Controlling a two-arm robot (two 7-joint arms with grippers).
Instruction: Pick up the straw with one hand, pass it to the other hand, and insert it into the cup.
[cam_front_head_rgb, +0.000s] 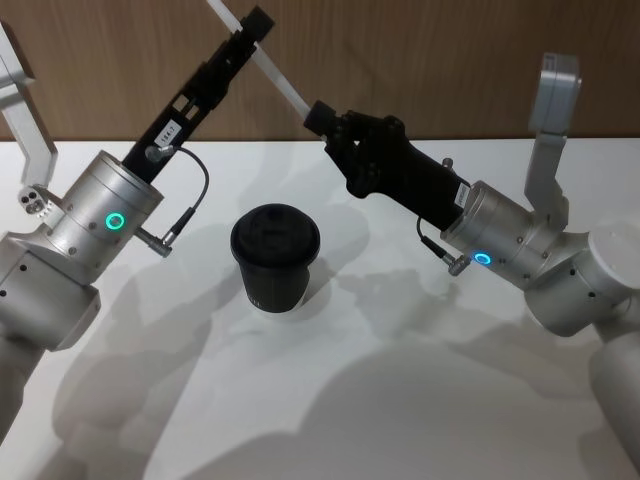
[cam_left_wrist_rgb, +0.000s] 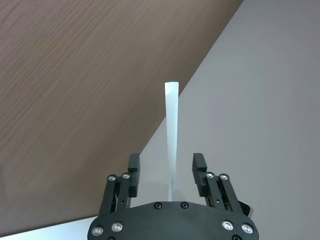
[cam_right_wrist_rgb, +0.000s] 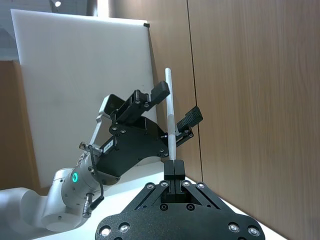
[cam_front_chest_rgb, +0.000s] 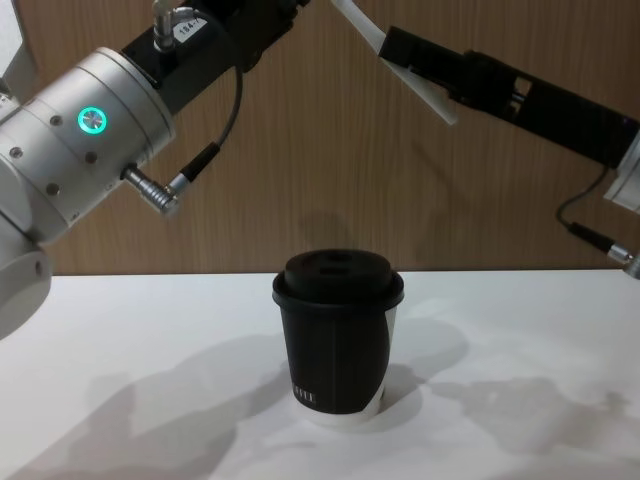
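Bare test room: white table (cam_front_head_rgb: 400, 400), wood-panelled wall (cam_front_head_rgb: 450, 60)

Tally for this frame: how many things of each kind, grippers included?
translucent white plastic straw: 1
black paper cup with black domed lid: 1
long black two-finger grippers: 2 (left gripper open around the straw, right gripper shut on it)
Total: 4

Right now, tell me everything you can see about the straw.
The straw is a thin, straight, translucent white plastic tube. It hangs tilted in the air, well above the cup. The right gripper is shut on it near its lower end, with a short stub poking past. The left gripper is open, its fingers straddling the upper part without pinching it.
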